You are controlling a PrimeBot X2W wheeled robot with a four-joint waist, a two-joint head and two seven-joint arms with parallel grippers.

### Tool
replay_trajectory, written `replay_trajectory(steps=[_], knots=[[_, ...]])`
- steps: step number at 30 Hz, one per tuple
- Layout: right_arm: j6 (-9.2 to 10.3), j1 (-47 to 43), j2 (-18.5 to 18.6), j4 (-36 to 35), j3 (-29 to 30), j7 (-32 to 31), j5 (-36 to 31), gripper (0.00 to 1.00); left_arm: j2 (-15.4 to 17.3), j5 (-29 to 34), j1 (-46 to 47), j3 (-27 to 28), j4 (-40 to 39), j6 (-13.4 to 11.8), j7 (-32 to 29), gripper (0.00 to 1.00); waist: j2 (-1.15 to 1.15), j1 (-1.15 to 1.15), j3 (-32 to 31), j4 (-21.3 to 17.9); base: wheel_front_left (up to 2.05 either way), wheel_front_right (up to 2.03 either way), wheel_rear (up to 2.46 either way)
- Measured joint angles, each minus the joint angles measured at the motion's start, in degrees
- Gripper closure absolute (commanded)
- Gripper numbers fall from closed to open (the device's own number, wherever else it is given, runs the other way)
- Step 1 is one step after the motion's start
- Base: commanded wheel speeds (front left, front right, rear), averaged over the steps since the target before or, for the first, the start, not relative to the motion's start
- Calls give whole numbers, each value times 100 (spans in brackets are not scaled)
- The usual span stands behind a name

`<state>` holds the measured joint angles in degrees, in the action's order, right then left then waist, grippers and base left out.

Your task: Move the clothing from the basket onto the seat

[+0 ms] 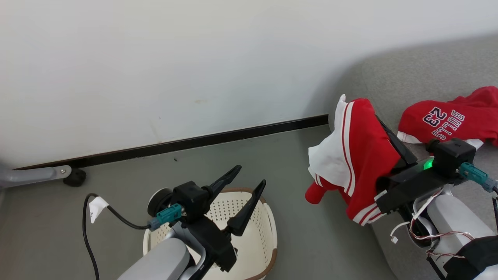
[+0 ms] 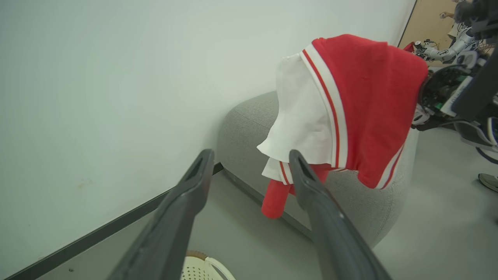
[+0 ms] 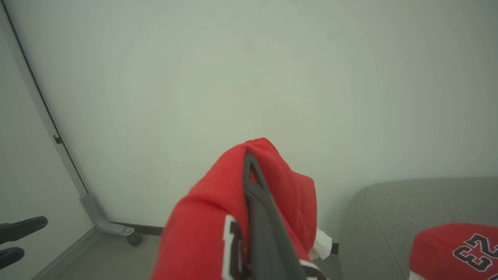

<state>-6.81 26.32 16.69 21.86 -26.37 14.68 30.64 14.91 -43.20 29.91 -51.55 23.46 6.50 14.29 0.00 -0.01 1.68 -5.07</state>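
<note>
Red shorts [image 1: 362,155] hang pinched in the right claw [image 3: 249,163] at the seat [image 1: 420,77] corner, with open seat to its right. Above the basket [image 1: 268,217] the left claw [image 1: 251,174] stands spread.

Jersey [image 1: 447,120] on seat [image 1: 428,70], basket [image 1: 261,242] on floor [image 1: 319,233] to its left

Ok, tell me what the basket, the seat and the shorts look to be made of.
The basket looks like moulded plastic, cream-white and smooth, going by its neat rows of holes and stiff brown rim. The seat seems upholstered in matte light grey woven fabric; a fine flecked weave shows. The shorts look like soft knit cloth, perhaps polyester: red with white panels, draping limply.
</note>
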Motion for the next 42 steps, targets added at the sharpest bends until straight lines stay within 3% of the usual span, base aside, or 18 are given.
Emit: replay_trajectory(steps=[26,42], knots=[[286,-966,309,-1355,788,1,-419,100,-85,201,-474,196,-599,-145,1,0,0,1,-90,-1409,0,0,0],[427,-1449,350,-1847,1229,1,-509,100,-125,434,-473,236,-683,-137,1,0,0,1,-15,-1761,0,0,0]])
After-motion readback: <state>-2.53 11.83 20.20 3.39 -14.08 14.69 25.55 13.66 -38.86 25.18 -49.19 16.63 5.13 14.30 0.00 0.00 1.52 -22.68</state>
